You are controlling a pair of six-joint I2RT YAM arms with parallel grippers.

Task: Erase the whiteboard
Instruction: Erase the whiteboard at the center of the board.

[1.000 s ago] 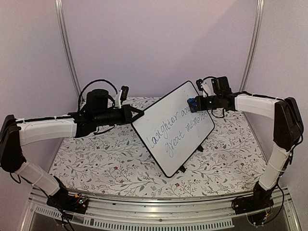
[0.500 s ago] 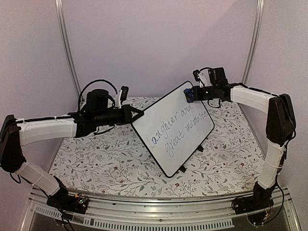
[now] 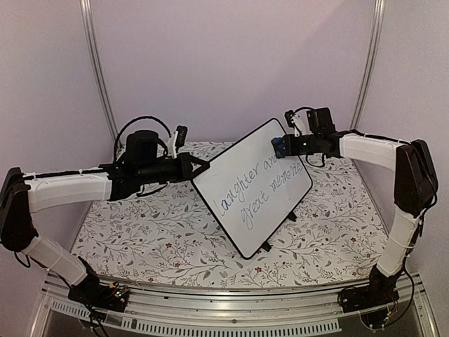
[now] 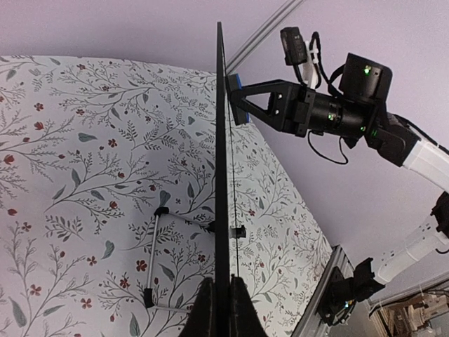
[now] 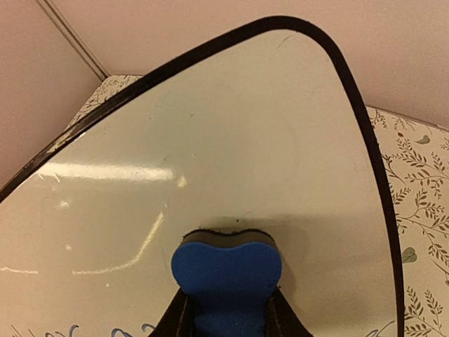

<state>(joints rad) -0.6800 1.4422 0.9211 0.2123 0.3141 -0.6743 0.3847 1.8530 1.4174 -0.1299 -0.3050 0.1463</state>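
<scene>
The whiteboard [image 3: 256, 186] stands tilted over the table, with blue cursive writing on its face. My left gripper [image 3: 200, 168] is shut on its left edge; in the left wrist view the board [image 4: 222, 161] shows edge-on between my fingers. My right gripper [image 3: 279, 146] is shut on a blue eraser [image 3: 278, 147] and presses it against the board's upper right part. In the right wrist view the eraser [image 5: 226, 270] sits on the glossy board [image 5: 231, 140], just above the top of the writing.
The table [image 3: 154, 232] has a floral cloth. A small wire stand [image 4: 158, 256] lies on the cloth behind the board. Purple walls and metal posts [image 3: 98, 70] close the back. The metal rail [image 3: 231, 309] runs along the near edge.
My right gripper with the eraser went up to the board's top corner, then came back down a little onto the face. The left arm and the board have not moved.
</scene>
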